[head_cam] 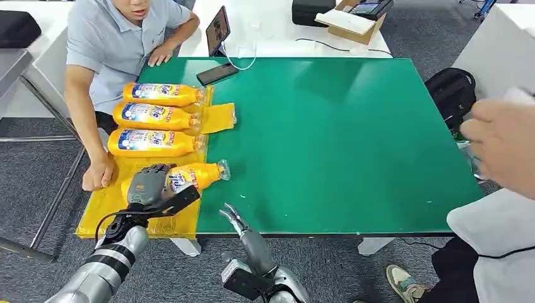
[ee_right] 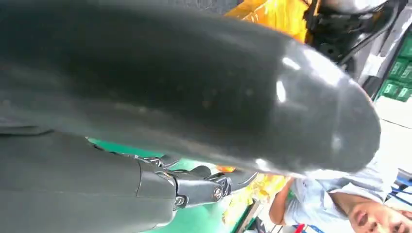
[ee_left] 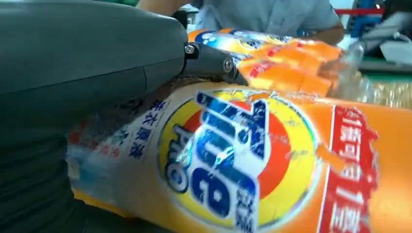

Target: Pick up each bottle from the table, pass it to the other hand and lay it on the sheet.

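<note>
The left hand (head_cam: 148, 184) lies over the lower part of an orange detergent bottle (head_cam: 192, 175), its fingers wrapped around the bottle's body; the left wrist view shows the same bottle (ee_left: 252, 165) close up, with its round blue, yellow and red label pressed against the grey hand (ee_left: 87, 73). This bottle lies on its side on the yellow sheet (head_cam: 104, 208), at the near left part of the green table (head_cam: 340, 139), with its clear cap end reaching just past the sheet's edge onto the green surface. Three more orange bottles lie side by side on the sheet beyond it: the nearest one (head_cam: 151, 142), the middle one (head_cam: 154, 116) and the farthest one (head_cam: 163, 94), all with caps pointing toward the table's middle. The right hand (head_cam: 235, 220) hangs just off the table's near edge, holding nothing, its fingers slightly curled and apart; the right wrist view shows its dark fingers (ee_right: 209, 187) loosely extended. A person in a light blue shirt (head_cam: 117, 38) sits at the far left, one hand (head_cam: 98, 172) resting on the sheet beside the held bottle. A black phone (head_cam: 217, 73) lies at the table's far edge, and a tablet (head_cam: 218, 29) stands behind it. Another person's blurred hand (head_cam: 501, 142) enters from the right.
</note>
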### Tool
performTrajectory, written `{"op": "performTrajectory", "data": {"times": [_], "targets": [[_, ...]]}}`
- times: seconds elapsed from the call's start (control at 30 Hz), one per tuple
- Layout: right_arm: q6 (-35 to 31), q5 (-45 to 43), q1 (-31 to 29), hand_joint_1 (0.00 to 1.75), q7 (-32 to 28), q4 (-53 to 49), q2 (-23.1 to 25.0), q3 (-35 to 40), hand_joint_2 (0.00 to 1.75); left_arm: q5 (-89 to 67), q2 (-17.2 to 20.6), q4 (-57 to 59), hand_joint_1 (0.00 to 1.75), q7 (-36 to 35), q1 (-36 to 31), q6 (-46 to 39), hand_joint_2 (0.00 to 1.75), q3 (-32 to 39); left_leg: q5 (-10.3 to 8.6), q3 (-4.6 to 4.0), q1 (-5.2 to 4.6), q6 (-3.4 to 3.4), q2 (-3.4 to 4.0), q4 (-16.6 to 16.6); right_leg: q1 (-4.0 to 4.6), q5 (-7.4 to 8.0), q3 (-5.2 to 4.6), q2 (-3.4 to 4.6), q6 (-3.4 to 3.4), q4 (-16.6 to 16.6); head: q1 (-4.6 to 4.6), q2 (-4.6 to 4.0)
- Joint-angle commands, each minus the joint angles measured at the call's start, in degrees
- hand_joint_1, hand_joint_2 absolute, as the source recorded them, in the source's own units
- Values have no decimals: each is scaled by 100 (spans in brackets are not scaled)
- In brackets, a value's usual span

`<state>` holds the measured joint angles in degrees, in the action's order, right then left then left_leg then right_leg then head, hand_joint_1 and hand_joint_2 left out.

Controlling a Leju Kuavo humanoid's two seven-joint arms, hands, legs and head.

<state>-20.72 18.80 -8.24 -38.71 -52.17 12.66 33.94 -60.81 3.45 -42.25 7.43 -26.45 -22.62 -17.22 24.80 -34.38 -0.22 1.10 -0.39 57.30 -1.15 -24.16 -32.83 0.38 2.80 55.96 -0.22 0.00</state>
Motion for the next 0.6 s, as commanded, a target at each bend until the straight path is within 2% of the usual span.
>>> {"op": "performTrajectory", "data": {"times": [0.03, 0.1, 0.27, 0.33, 0.37, 0.4, 0.5, 0.57, 0.6], "targets": [[68, -124, -172, 0, -51, 468, -28, 130, 0, 1067, -98, 408, 0, 847, -148, 1028, 175, 81, 2, 13, 7, -8, 6, -2, 9, 0, 13, -1, -14, -6, -2, 0], [53, -180, -158, 0, -126, 497, -23, 102, 0, 1876, -92, -136, 0, 1233, 147, 1490, 175, 231, 3, 19, 8, -11, 4, -3, 9, -2, 20, -3, -14, -6, 0, 0], [20, -282, -83, 0, -121, 394, -61, -9, 0, 3752, -61, -1840, 0, 1520, 1042, 2295, 175, 360, 4, 24, 0, -6, -3, -9, 0, -6, 31, 0, -7, -8, -2, 0], [-3, -278, -55, 0, -91, 371, -71, -68, 0, 4140, -82, -2304, 0, 1500, 1228, 2136, 175, 450, 10, 24, 3, -7, 9, -5, 4, -6, 32, 8, -11, -9, 0, 0], [-30, -266, -38, 0, -75, 351, -79, -100, 0, 4147, -151, -2483, 0, 1552, 1276, 1783, 175, 506, 9, 16, 3, -6, 11, -1, 3, -6, 23, 9, -9, -6, 0, 0], [-34, -257, -18, 0, -67, 323, -90, -118, 0, 4166, -291, -2742, 0, 1718, 1352, 1310, 175, 615, 16, 21, 9, -9, 18, 3, 9, -9, 28, 13, -14, -7, 0, 0], [-168, -293, 54, 0, -129, 98, -106, -176, 0, 5029, -664, -3674, 0, 2185, 1713, 898, 175, 842, 8, 5, 6, -10, -5, 2, 7, -11, 14, -10, -15, -7, 0, 0], [-589, -401, 187, 0, -129, -493, -210, -199, 0, 6118, -948, -4390, 0, 2350, 2069, 1042, 175, 999, 6, -11, 4, -8, -6, 7, 5, -10, -4, -10, -12, -3, 2, 0], [-1000, -492, 322, 0, -129, -1004, -278, -254, 0, 6686, -1076, -4839, 0, 2338, 2330, 1124, 175, 981, 14, -12, 6, -8, -9, 14, 7, -17, -1, -14, -13, 1, 0, 0]]}}
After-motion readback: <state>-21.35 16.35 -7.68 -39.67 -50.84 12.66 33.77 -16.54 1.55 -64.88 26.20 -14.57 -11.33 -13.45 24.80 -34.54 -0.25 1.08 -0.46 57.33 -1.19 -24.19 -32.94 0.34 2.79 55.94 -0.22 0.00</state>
